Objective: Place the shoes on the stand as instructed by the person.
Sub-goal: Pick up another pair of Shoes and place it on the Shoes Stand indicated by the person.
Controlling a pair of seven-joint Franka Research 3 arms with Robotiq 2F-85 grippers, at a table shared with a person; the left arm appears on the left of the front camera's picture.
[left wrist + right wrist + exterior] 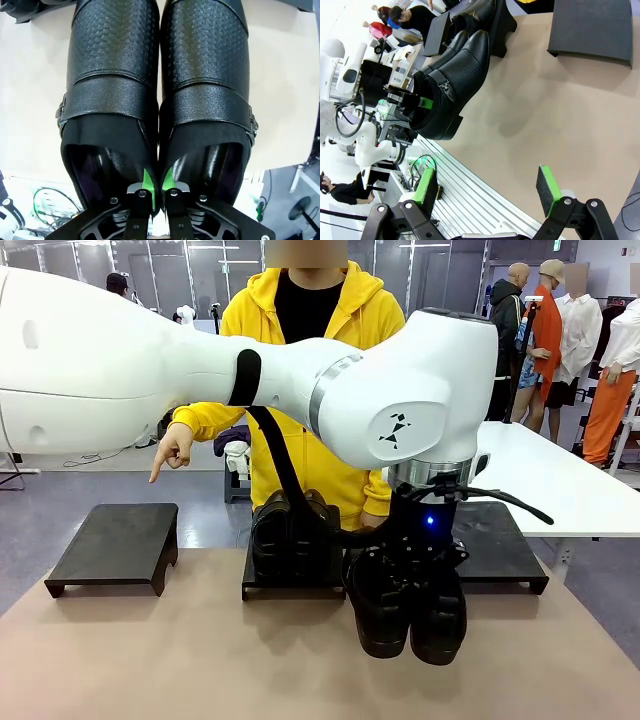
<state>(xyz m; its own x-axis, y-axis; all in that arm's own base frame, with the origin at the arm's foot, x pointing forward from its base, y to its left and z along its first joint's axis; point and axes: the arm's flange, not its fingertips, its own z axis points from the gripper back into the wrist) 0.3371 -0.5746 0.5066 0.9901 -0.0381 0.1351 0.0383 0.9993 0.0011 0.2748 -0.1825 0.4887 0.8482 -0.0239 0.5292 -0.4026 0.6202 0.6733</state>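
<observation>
My left arm reaches across the front view, and its gripper (408, 562) hangs in front of the right stand (508, 550). In the left wrist view this gripper (156, 189) is shut on the touching inner walls of one pair of black shoes (160, 85), and it holds the pair (405, 605) just above the table. The other pair (290, 530) rests on the middle stand (262, 588). The person (315, 335) points a hand (172, 453) down toward the bare left stand (115, 545). My right gripper (487, 189) is open over the table, apart from the held shoes (450, 85).
The beige tabletop (200, 660) stretches out in front of the stands. A white table (570, 480) stands to the right, with clothed mannequins beyond it. In the right wrist view, a ribbed metal rail (470, 200) runs along the table's edge, and a bare black stand (590, 30) sits beyond.
</observation>
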